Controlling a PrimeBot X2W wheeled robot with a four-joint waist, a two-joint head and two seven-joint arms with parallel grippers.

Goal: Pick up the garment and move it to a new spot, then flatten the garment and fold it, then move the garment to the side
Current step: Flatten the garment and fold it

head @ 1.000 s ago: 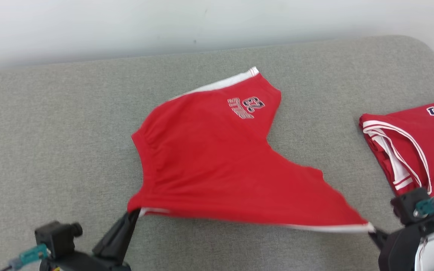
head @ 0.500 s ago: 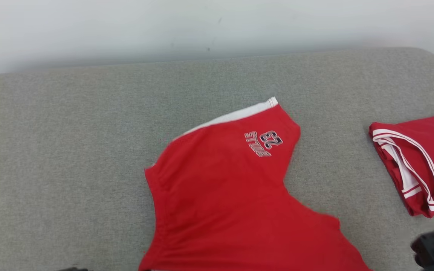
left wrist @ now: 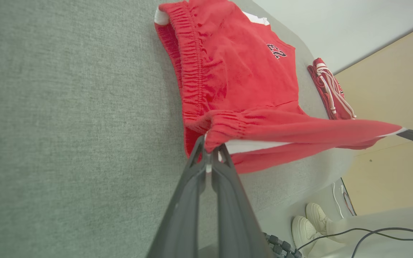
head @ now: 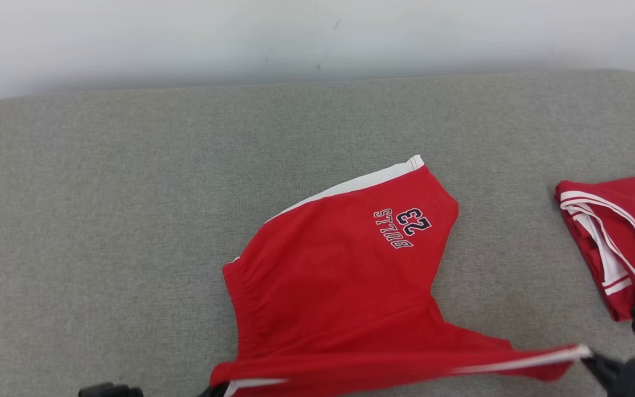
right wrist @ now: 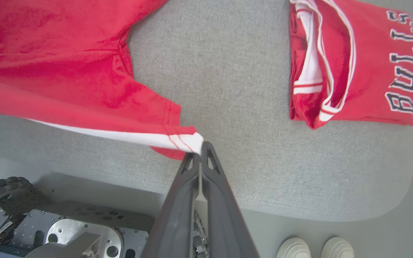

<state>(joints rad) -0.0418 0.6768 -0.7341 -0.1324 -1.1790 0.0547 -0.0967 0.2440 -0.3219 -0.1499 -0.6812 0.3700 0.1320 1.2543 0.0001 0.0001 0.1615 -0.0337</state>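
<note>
Left gripper: fingers pressed together, pinching the elastic waistband corner of the red shorts. Right gripper: fingers likewise closed, nipping the white-trimmed hem corner of one leg. Both arms reach in low from the near side, fingers pointing away over the grey padded surface. The near edge of the shorts is lifted and stretched taut between the two tips; the rest of the garment lies on the pad ahead of them. The pad's near edge runs just behind both fingertips, and pale shoes stand on the floor below it on the right gripper's side. Bare grey pad lies open outward of the left gripper and beyond the shorts as far as the pale wall. Lettering on the far leg reads "BULLS 23". Ahead and outward of the right gripper, apart from the shorts, a folded red jersey reads "BULLS".
</note>
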